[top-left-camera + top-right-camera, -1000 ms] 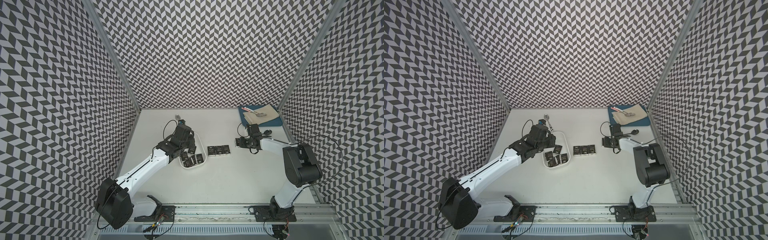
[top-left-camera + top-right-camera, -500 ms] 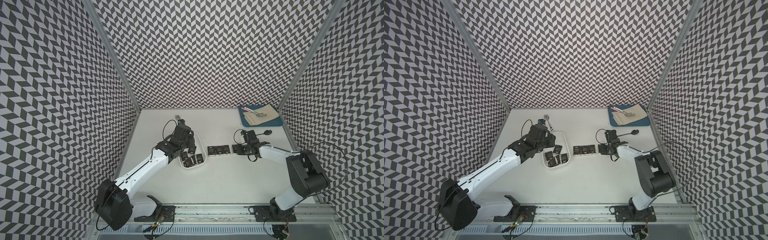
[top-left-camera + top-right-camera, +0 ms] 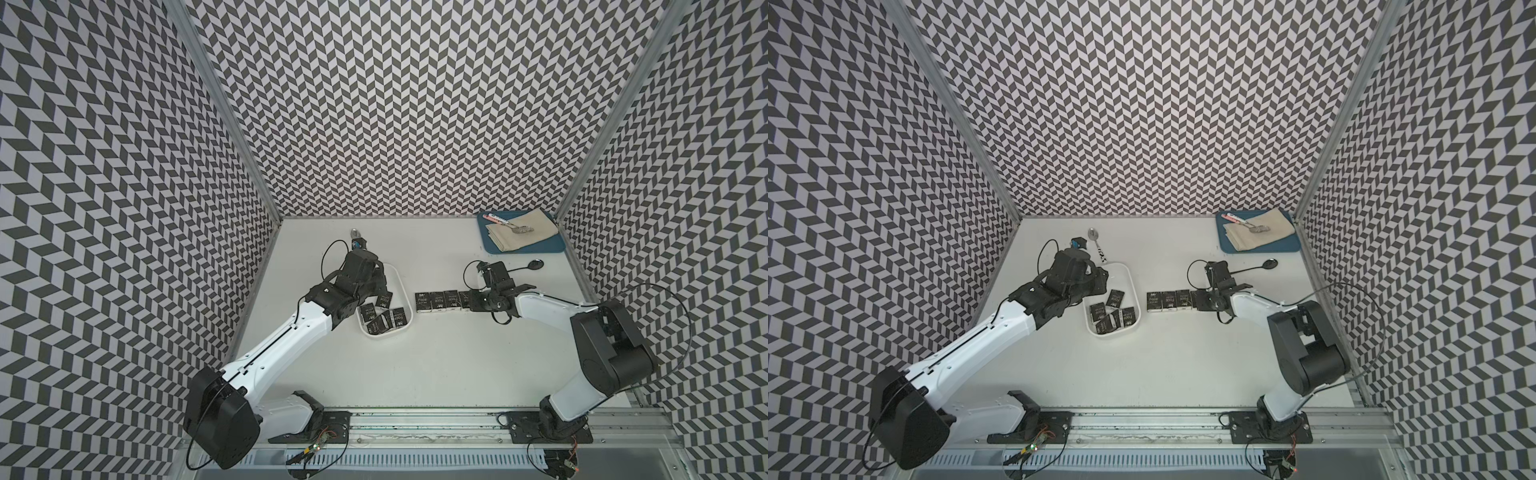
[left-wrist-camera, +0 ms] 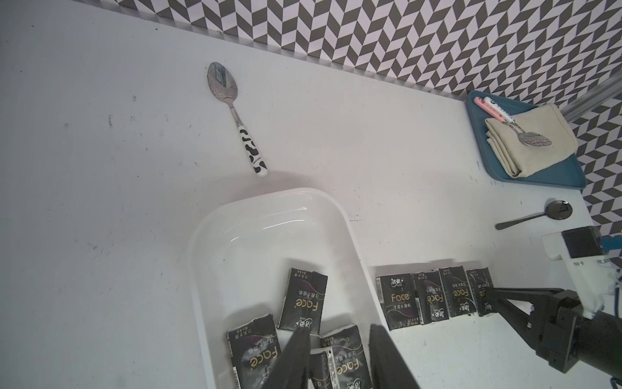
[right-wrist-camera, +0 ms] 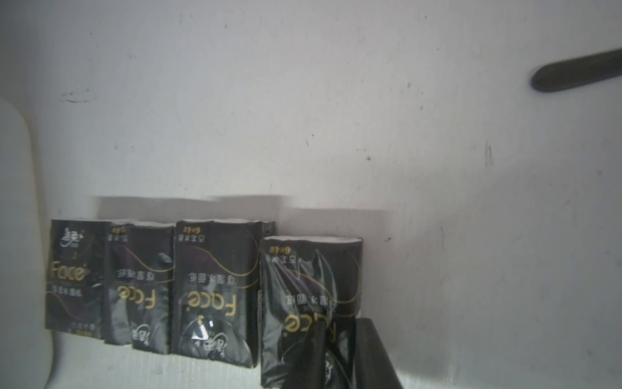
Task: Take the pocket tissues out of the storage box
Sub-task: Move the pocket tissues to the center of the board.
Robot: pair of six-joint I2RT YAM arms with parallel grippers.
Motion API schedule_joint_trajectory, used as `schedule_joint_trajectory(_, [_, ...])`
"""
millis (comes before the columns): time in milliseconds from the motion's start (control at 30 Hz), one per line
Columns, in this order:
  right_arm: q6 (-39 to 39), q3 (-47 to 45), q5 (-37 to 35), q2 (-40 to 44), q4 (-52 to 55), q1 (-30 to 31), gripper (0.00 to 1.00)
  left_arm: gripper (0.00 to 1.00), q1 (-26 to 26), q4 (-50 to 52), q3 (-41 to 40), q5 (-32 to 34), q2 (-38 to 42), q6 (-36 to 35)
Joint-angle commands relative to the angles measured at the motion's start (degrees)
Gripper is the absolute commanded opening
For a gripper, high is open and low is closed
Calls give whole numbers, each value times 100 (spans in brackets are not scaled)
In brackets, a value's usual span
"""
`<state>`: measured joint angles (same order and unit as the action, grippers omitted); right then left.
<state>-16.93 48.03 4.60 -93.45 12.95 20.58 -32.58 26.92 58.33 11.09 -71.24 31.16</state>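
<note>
Step in hand: unloading, part done. Four tissue packets point(image 3: 437, 301) rowed on desk point(image 3: 415, 365) beside box point(image 4: 336, 208); five lie inside. Right gripper point(image 3: 468, 300) clenched on end packet point(image 5: 309, 286), release due. Left gripper point(image 4: 339, 331) hangs open well above the boxed packets. Next: lower, close, lift clear of rim.

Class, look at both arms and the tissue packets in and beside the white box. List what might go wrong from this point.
1. The right gripper grips the end packet close beside the row's next packet; letting go or pulling away may drag it or skew the row.
2. The left gripper hangs open well above the overlapping packets in the storage box; it may pinch two at once, or catch one on the rim.
</note>
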Motion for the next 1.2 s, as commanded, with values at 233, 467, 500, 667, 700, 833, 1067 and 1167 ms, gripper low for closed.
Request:
schedule_joint_trajectory(233, [-162,-92,58,-138,-317,43,21,35,21,138,138,103,234,21])
schedule_joint_trajectory(467, [-221,-29,42,-56,-278,43,26,35,23,112,40,105,237,18])
schedule_joint_trajectory(500, [-236,7,24,-29,-248,43,27,35,23,103,22,108,241,20])
schedule_joint_trajectory(667, [-271,264,-36,243,-61,42,34,35,32,103,-36,156,225,-3])
schedule_joint_trajectory(700, [-276,336,-45,323,-18,41,36,35,32,90,-49,168,227,-4])
schedule_joint_trajectory(833, [-276,631,-81,591,164,43,37,36,32,60,-73,152,166,-3])
schedule_joint_trajectory(1067, [-234,748,-10,948,271,43,39,36,32,-146,-203,65,-195,17])
schedule_joint_trajectory(1167, [-232,665,86,969,194,38,39,36,33,-256,-275,28,-434,34])
